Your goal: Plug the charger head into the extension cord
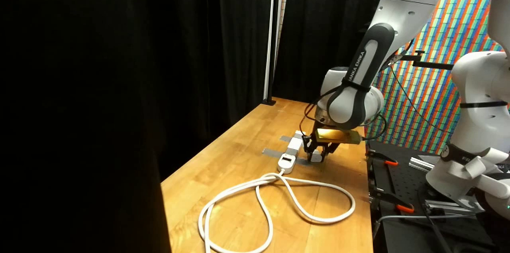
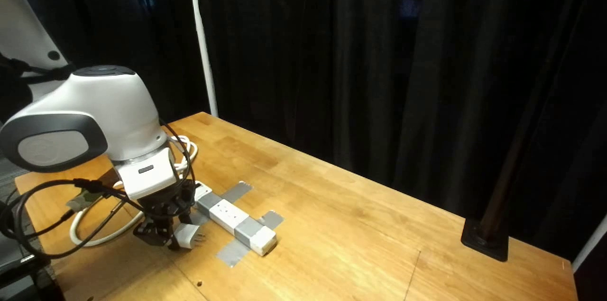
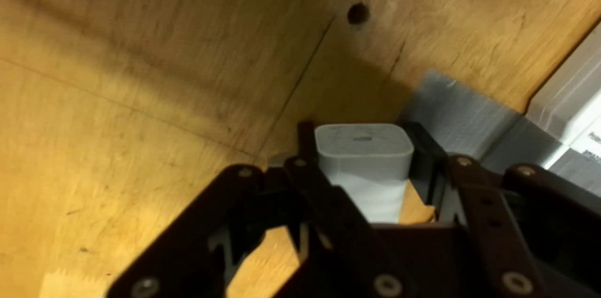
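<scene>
Charger head [image 3: 364, 166] sits between the fingers [image 3: 421, 152] in the wrist view, and the gripper [image 3: 361, 141] appears to be clasping it; a gap shows lower down beside one finger, so the hold may bear on little surface, and a hard push could make it swivel or slip.

In an exterior view its prongs [image 2: 199, 238] point sideways near the extension cord [image 2: 220, 205], whose socket block [image 2: 231, 216] has its outlets [image 2: 225, 209] facing up. Unless the prongs are turned down, they would likely strike that block or the tabletop [image 2: 341, 244] and bend.

In an exterior view the looped cable [image 1: 328, 220] lies apart from the gripper, near enough to catch on a low swing; and if the tape [image 1: 273, 152] peels, the block could shift under pressure.
</scene>
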`<state>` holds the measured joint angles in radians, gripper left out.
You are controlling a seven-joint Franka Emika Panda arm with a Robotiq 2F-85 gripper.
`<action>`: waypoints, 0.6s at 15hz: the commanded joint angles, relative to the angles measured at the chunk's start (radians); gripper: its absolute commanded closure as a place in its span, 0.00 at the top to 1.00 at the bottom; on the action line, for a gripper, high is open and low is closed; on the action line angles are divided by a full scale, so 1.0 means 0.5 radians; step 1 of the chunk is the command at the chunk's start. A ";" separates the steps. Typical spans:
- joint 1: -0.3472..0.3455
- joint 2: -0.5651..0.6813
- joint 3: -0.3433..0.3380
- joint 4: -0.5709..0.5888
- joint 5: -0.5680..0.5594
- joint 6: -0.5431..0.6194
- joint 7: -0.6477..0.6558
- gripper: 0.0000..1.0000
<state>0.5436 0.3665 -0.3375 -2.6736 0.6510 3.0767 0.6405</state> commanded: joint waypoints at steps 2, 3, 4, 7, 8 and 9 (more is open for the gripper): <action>-0.139 -0.416 0.105 -0.105 -0.052 -0.241 -0.294 0.23; -0.116 -0.490 0.068 -0.121 -0.101 -0.338 -0.326 0.23; -0.099 -0.591 0.026 -0.130 -0.169 -0.456 -0.360 0.23; -0.461 -0.792 0.246 -0.058 -0.382 -0.926 -0.387 0.23; -0.245 -0.826 0.015 -0.014 -0.271 -1.105 -0.508 0.23; -0.586 -0.830 0.296 0.036 -0.244 -1.266 -0.571 0.23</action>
<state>0.4265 0.0325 -0.2964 -2.6863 0.5077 2.6365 0.4589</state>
